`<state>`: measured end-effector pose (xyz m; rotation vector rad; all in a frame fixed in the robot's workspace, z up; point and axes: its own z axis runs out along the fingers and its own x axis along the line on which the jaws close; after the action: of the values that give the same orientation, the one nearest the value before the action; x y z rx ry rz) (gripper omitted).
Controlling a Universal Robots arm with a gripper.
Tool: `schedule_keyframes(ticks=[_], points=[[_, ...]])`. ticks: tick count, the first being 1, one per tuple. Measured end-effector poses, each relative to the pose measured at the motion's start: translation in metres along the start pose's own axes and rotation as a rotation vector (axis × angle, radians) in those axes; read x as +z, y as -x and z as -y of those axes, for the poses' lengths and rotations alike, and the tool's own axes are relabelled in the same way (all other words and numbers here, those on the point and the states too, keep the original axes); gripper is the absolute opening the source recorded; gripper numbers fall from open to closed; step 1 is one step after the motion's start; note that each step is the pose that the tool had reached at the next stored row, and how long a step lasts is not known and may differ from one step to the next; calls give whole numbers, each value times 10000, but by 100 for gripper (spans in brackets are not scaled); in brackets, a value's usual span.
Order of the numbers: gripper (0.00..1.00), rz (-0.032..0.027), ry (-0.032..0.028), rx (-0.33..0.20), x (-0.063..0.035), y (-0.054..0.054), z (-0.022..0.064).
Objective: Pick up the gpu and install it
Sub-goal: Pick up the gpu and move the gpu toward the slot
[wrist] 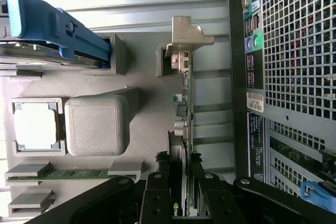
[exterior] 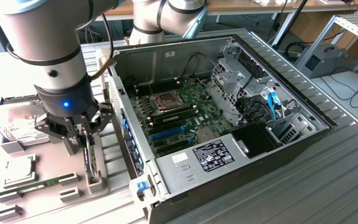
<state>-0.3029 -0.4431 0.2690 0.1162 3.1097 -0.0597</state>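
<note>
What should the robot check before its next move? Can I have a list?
1. Gripper on the gpu: ok, it is closed on both faces.
2. Gpu upright: ok, it stands on edge in the holder.
3. Case open: ok, the side is off and the board shows.
4. Blue slots free: ok, no card in them.
5. Grip tight enough to lift: cannot tell.

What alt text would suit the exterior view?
A robot arm's gripper sits over the gpu, which stands on edge in a gray parts tray beside an open computer case. A hard drive and a memory stick lie in the same tray.
</note>
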Motion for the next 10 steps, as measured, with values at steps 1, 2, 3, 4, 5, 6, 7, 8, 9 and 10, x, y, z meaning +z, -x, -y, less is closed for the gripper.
schedule_keyframes(ticks=[1, 2, 3, 4, 5, 6, 7, 8, 9, 10], points=[[26, 0, 0, 0, -4, 0, 0], [26, 1, 1, 0, -6, 0, 0], [26, 1, 1, 0, -9, 0, 0], [26, 1, 1, 0, -10, 0, 0], [26, 0, 0, 0, -12, 0, 0], [26, 1, 0, 0, -15, 0, 0], [26, 0, -1, 0, -17, 1, 1], [26, 1, -1, 0, -19, 1, 1], [26, 1, -2, 0, -22, 1, 1], [26, 1, -1, 0, -23, 1, 1]])
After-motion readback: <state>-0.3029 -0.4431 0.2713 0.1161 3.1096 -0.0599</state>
